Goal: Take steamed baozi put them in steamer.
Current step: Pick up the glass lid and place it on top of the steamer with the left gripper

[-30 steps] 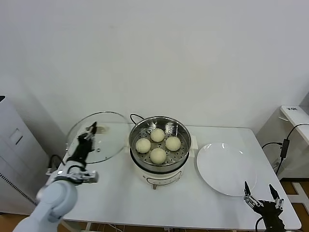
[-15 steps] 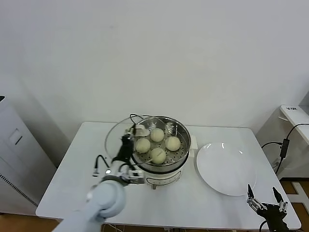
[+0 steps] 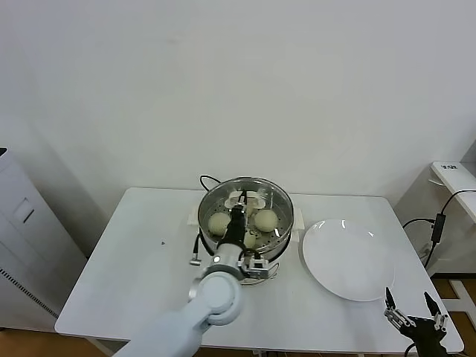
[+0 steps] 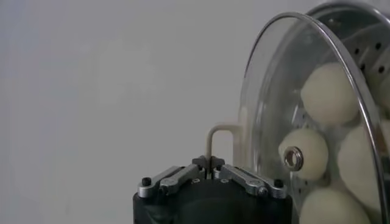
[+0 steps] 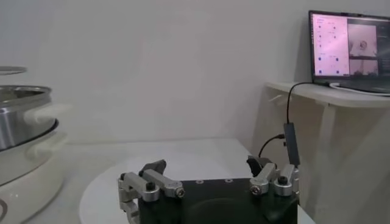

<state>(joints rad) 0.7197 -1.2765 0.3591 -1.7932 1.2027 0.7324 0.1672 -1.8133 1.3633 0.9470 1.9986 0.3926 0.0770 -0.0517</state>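
While the left tool [image 3: 236, 217] stays clamped on the white handle [image 4: 217, 141] of the glass lid [image 4: 304, 97], that lid hangs directly over the steamer [image 3: 281, 231], where the steamed baozi [image 3: 266, 219] already sit. Right tool [image 3: 413, 321] idles spread wide, above the counter by its near corner.

No text, label or number is legible on anything shown

Cream baozi [image 3: 265, 218] sit inside shiny steel steamer [image 3: 280, 199] on white cooker base, table ctr.
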